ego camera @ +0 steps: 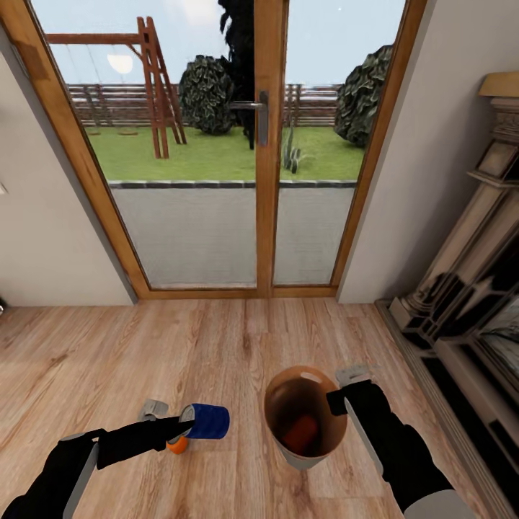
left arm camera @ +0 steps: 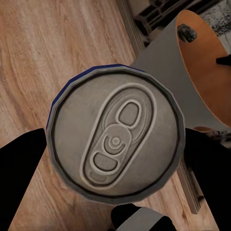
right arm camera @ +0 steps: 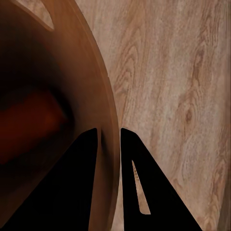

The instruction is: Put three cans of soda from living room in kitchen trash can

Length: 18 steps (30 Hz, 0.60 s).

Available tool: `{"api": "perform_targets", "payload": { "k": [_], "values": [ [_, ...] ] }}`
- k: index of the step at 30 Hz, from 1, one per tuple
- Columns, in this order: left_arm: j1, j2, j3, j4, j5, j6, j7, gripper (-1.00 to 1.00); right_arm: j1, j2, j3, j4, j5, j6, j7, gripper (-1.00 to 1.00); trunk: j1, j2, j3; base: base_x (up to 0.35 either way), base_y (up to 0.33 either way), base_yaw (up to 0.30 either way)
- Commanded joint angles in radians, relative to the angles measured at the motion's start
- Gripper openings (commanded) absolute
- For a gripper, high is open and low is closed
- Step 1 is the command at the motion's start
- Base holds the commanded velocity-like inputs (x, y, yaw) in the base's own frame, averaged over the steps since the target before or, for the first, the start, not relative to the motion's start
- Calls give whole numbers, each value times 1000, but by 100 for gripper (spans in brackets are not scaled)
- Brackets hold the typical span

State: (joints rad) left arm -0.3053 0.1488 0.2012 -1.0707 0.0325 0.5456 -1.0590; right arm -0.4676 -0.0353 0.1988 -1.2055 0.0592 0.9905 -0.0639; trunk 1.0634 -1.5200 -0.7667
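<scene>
The glass doors (ego camera: 216,144) fill the wall ahead of me, with the wood plank floor (ego camera: 216,339) running from them back to my arms. Everything else I place from the trash can (ego camera: 303,414): it hangs just off the floor, well back from the doors on my side.

My right gripper (ego camera: 339,398) pinches the trash can's rim on my right-hand side, one finger inside the wall and one outside, fingers narrow on that thin edge. The bin looks stiff and light, but a rim pinch lets it swing, so I judge it wants slow moves and no tilting. An orange-red can (ego camera: 301,432) already lies at its bottom.

To the left of the trash can, near its mouth but not over it, my left gripper (ego camera: 184,425) holds the dark blue can (ego camera: 205,422) lying on its side, the silvery top (left arm camera: 115,144) facing back at my wrist. My fingers (left arm camera: 21,168) close on the round body from either side. A thin, smooth drink can will slip or dent, so a mid-body hold with modest squeeze seems best.

Under that left gripper, further left of the bin, a small orange shape (ego camera: 176,445) lies on the floor; likely the third can, though I cannot tell.

My left forearm reaches forward and inward, low; my right forearm angles forward and inward to the rim.
</scene>
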Motion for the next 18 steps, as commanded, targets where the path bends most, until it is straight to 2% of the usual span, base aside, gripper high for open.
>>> {"api": "perform_targets", "payload": {
  "k": [1,6,11,14,18],
  "values": [
    [0,0,0,0,0,0,1,-100,0,0,1,0,-19,-1,6,-100,0,0,0,0,0,0],
    [0,0,0,0,0,0,-9,-100,0,1,2,4,-19,-1,6,-100,0,0,0,0,0,0],
    [0,0,3,-3,-2,1,-98,-100,0,6,3,34,-19,-3,6,-100,0,0,0,0,0,0],
    [0,0,5,-17,-2,2,-118,-100,0,12,2,41,-19,-4,6,-100,0,0,0,0,0,0],
    [0,0,7,-46,-2,47,-131,-100,0,17,3,58,-19,-41,6,-100,0,0,0,0,0,0]
  ]
}}
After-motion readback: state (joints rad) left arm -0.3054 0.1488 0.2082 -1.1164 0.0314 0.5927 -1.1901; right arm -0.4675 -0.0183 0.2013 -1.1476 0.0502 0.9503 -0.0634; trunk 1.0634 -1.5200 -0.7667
